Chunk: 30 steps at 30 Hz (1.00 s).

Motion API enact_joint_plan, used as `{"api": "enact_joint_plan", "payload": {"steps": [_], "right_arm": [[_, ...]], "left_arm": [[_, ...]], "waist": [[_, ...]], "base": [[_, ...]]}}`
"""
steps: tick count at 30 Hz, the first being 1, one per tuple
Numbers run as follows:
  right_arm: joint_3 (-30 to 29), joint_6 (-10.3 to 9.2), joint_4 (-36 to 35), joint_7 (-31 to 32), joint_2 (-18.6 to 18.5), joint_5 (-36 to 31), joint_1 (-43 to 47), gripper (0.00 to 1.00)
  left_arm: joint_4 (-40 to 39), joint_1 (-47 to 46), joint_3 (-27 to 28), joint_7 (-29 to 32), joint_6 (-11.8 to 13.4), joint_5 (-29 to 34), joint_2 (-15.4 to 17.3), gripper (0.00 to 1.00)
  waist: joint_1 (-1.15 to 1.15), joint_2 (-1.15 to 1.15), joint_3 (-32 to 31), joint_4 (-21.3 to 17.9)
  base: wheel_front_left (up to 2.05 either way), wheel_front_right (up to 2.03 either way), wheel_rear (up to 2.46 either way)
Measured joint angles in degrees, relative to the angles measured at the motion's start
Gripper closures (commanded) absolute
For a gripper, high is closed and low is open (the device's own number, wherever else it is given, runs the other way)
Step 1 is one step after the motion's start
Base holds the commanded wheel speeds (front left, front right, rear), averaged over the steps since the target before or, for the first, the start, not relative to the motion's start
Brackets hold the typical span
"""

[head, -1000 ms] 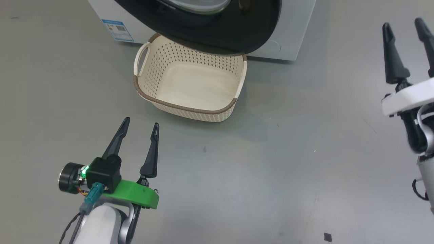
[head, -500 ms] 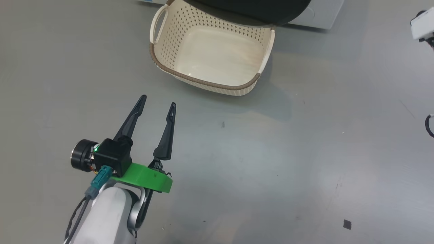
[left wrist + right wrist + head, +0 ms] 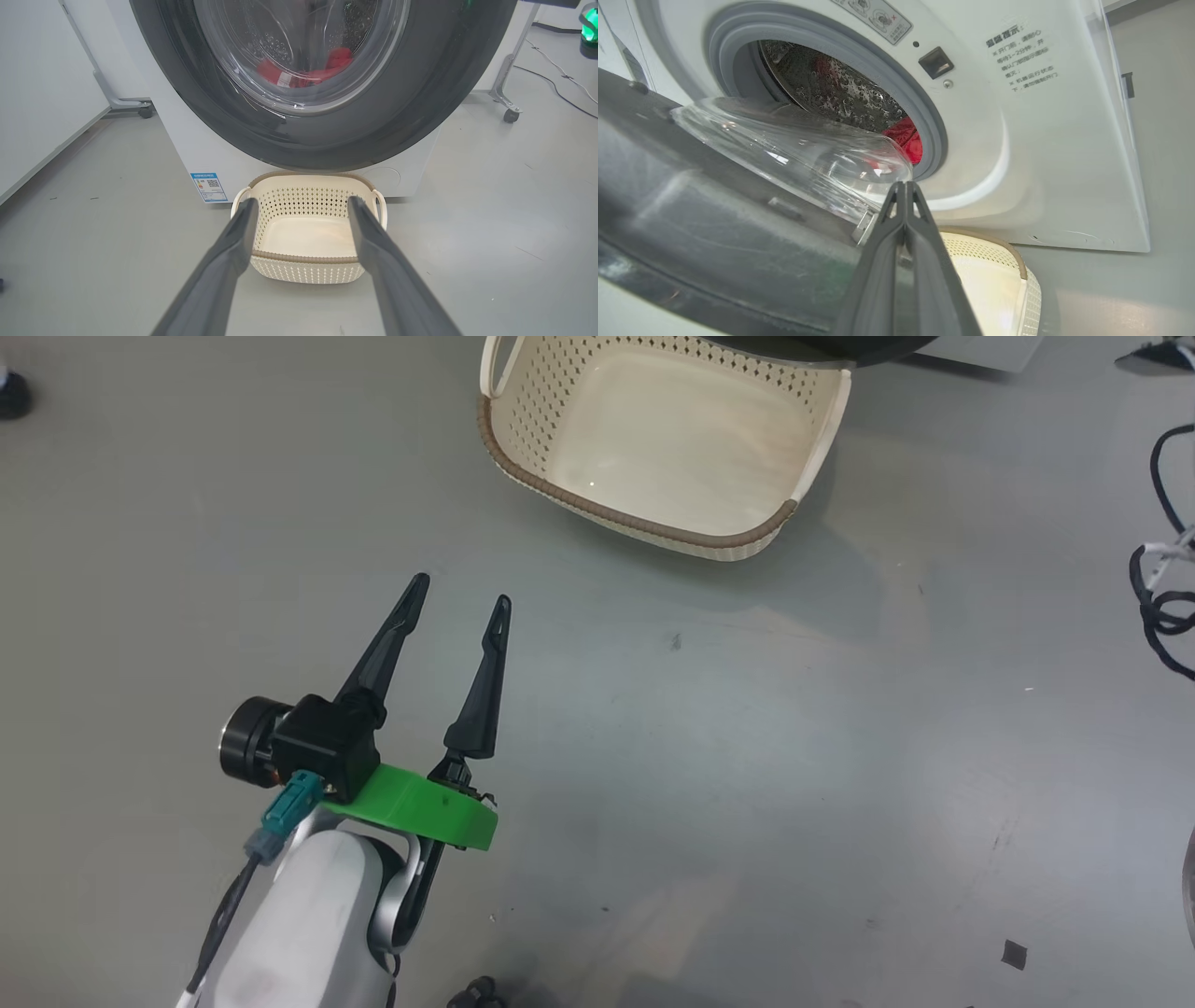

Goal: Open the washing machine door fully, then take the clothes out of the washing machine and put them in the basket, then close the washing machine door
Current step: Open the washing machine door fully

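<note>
Currently, left gripper (image 3: 462,590) held with fingers spread, basket (image 3: 635,518) set just ahead, right gripper (image 3: 904,185) with fingers pressed together, seemingly against the part-opened washing machine door (image 3: 714,210), clothes (image 3: 908,137) glimpsed inside.

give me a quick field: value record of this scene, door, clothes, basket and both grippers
washing machine door: ajar, swung off the gasket, not fully open
clothes: red, inside the washing machine
basket: empty, on the floor below the door's lower rim
left gripper: open, holding nothing, above the floor short of the basket
right gripper: shut, nothing between its fingers, tips at the door's inner side
task stage: nothing unloaded yet
</note>
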Motion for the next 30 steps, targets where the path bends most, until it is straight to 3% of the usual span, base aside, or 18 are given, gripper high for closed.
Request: {"api": "enact_joint_plan", "payload": {"steps": [10,30], "right_arm": [[-1.8,-1.72,3.4,7.7,2.4,7.0,-5.4,1.0],[-6.5,-6.68,8.7,20.3,6.1,21.0,-6.5,1.0]], "left_arm": [[0.4,-0.4,-0.4,0.0,1.0,-0.4,-0.2,0.0],[1.2,-0.6,-1.0,0.0,2.1,-0.4,-0.2,0.0]], "waist": [[0.0,0.0,0.8,1.9],[0.0,0.0,-0.6,1.2]], "base": [[0.0,0.0,0.0],[0.0,0.0,0.0]]}}
